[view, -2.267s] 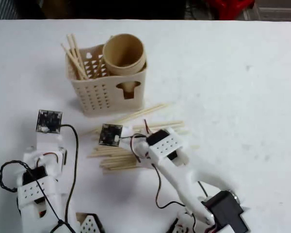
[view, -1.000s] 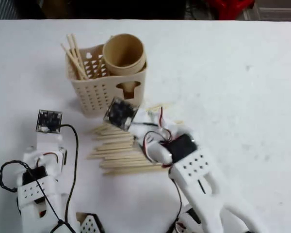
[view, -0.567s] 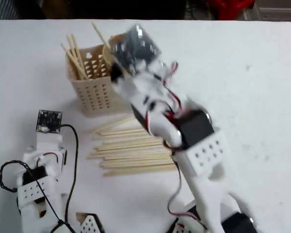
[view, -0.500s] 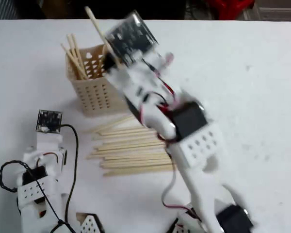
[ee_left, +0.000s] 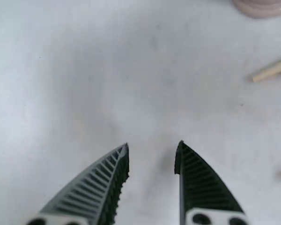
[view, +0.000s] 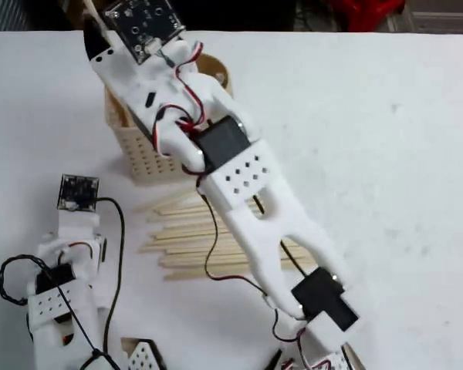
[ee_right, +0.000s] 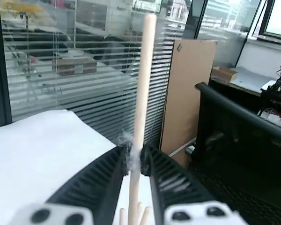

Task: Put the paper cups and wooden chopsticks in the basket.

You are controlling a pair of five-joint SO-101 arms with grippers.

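Chopstick (ee_right: pixel 143 70) held above basket (view: pixel 150 150) edge.

Looking down from the high view, we find the right arm (view: pixel 239 185) lying across the basket (view: pixel 145 158). It hides all but the basket's near-left wall and leaves only a sliver of the paper cup (view: pixel 216 72) rim. It also covers part of the loose chopsticks (view: pixel 177 247) in front of the basket. Beside them, the left arm (view: pixel 62 293) runs off the frame's edge.

In the right wrist view, the wooden chopstick (ee_right: pixel 142 84) passes between the closed fingers of the right gripper (ee_right: pixel 135 152) and runs out of frame at the bottom, so we cannot see its lower end.

In the left wrist view, a rounded beige edge (ee_left: pixel 262 5) is cut off, and we cannot tell whether it is basket or cup. A chopstick end (ee_left: pixel 271 71) also runs out of frame.
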